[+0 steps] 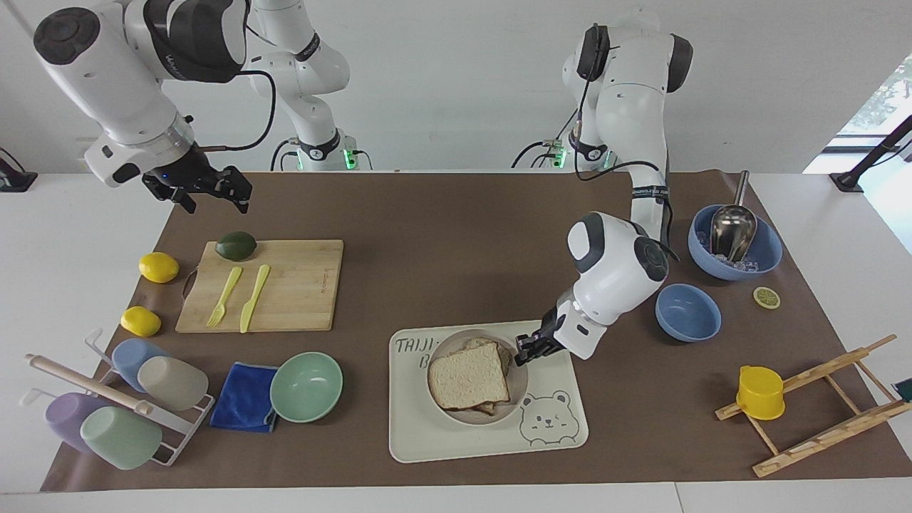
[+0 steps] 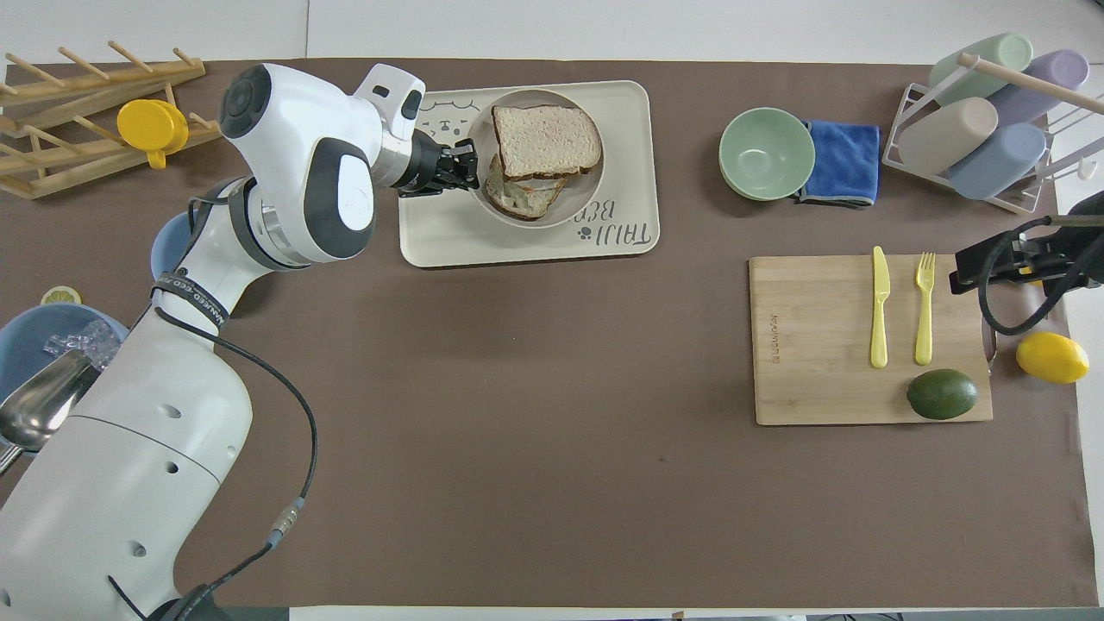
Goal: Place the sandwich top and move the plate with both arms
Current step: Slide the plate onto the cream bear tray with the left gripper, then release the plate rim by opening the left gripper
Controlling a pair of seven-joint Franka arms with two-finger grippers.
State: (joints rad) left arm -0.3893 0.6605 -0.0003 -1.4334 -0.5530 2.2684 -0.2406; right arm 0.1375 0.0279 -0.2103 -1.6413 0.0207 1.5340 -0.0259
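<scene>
The plate is on or just above the cream bear tray, at the tray's middle. The sandwich top, a pale slice with a brown crust, lies on the lower slice in the plate. My left gripper is shut on the plate's rim at the side toward the left arm's end. The overhead view shows the same grip on the plate, with the sandwich top on it. My right gripper is open and empty, and waits in the air over the table's corner near the cutting board.
A cutting board holds a fork, a knife and an avocado. A mint bowl and a blue cloth lie beside the tray. Two blue bowls sit toward the left arm's end. A cup rack and a wooden rack stand at the table's ends.
</scene>
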